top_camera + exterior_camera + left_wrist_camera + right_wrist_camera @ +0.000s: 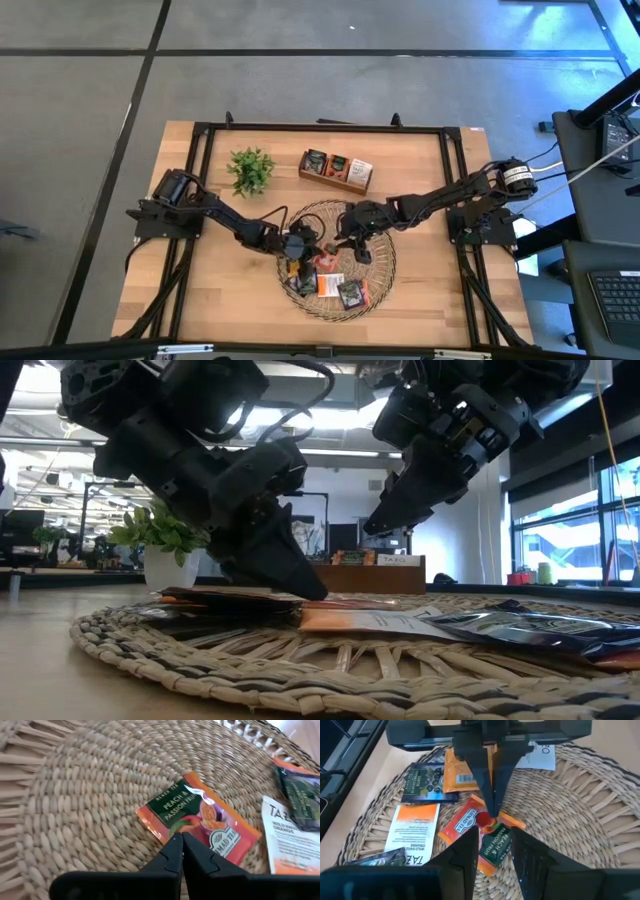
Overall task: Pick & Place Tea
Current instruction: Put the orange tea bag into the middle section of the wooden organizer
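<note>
The round woven tray (388, 282) (75, 795) holds several tea sachets in orange, dark and white wrappers. An orange "Peach & Passion Fruit" sachet (200, 810) (495, 847) lies flat on the weave. My left gripper (300, 248) (181, 839) (492, 817) is down on that sachet with its fingers shut. My right gripper (352, 242) (372, 525) (492, 855) hangs open just above the same sachet, touching nothing. More sachets (427, 782) (412, 827) lie toward the tray's near side. My left gripper has its shut fingertips (175, 845) on one edge of the orange peach sachet (194, 831). It slants down onto it from the table's left. The tips hide whether the edge is pinched between them or only pressed. The sachet lies flat on the tray.
The brown wooden box (336, 171) (375, 575), with sachets in it, stands beyond the tray's far rim. The small green plant (250, 170) (160, 535) is to its left. The two grippers are close together over the tray's middle. Bare wood lies on both sides of the tray.
</note>
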{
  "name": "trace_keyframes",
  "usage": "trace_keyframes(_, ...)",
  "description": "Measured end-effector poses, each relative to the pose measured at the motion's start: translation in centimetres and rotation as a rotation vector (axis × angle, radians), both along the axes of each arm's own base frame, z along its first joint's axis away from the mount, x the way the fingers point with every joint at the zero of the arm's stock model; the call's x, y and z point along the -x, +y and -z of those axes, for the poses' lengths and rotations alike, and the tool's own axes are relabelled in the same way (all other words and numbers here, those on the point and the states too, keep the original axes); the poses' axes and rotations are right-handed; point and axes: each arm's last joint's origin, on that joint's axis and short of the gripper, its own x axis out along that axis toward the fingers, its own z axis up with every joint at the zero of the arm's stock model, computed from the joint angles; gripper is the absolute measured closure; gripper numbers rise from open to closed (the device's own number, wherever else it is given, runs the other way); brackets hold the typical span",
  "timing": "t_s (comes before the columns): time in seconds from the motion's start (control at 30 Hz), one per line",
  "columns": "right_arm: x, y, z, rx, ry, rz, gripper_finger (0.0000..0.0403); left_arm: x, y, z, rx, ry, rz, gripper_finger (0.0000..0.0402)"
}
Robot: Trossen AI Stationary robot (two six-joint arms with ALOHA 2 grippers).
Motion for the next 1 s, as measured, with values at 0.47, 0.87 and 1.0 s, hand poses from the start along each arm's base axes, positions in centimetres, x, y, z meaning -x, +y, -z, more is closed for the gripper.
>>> trace_keyframes(0.47, 0.5, 0.0, 0.5, -0.060, 0.094, 0.030, 0.0289, 0.5, -2.1, -1.8, -0.037, -0.055, 0.215, 0.0400)
trace_keyframes(0.87, 0.3, 0.0, 0.3, -0.038, 0.059, 0.028, 0.0289, 0.7, -2.3, -0.7, -0.025, -0.003, 0.211, 0.0400)
trace_keyframes(1.0, 0.3, 0.0, 0.3, -0.060, 0.066, 0.047, 0.0287, 0.8, -2.2, -0.5, -0.027, 0.014, 0.204, 0.0399)
